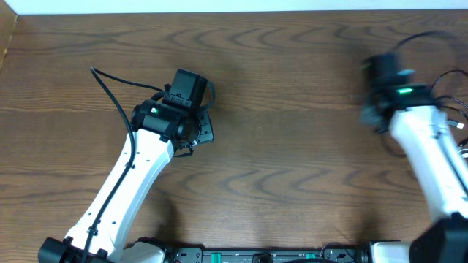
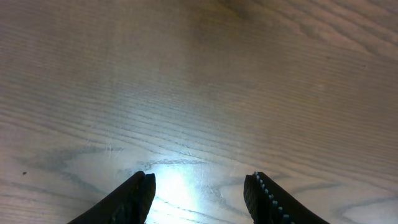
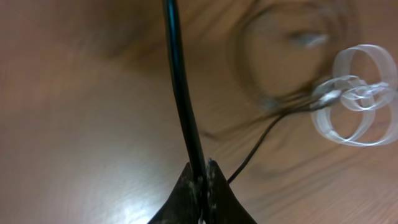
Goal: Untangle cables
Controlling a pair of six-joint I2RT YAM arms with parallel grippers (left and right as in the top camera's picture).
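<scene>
Right gripper [image 3: 204, 171]: clenched tight, no gap showing between the fingers. Pinches the black cable [image 3: 177, 81] right at the tips. From the pinch, runs straight to 12 o'clock and out the top of the right wrist view, slightly bowed, off the table [image 3: 81, 124] as far as can be judged.

Thin black cord [image 3: 249, 155]: starts just beside the clenched tips at 3 o'clock, not in the grip, curves off toward 1 o'clock into the tangle. Contact with the finger: cannot tell.

White cable [image 3: 329, 96]: at 2 o'clock from the tips, well apart, looped in several rings, heavily blurred. Meets the thin black cord at a knot; which strand passes over which, unreadable. Faint dark loop at 1 o'clock behind it, also too blurred to sort out.

Overhead: right arm [image 1: 424, 146] at the table's 3 o'clock side, wrist end blurred. Loose cable strands [image 1: 452, 73] at 3 o'clock of that wrist, up against the frame edge. Plug ends not made out.

Left gripper [image 2: 202, 196]: released, fingers spread, bare wood grain between them, grasping nothing. No contact with any cable. Sits on the left arm [image 1: 139, 168] at roughly 9 o'clock from table centre; whole tangle well apart from it, off at 3 o'clock across the table.
</scene>
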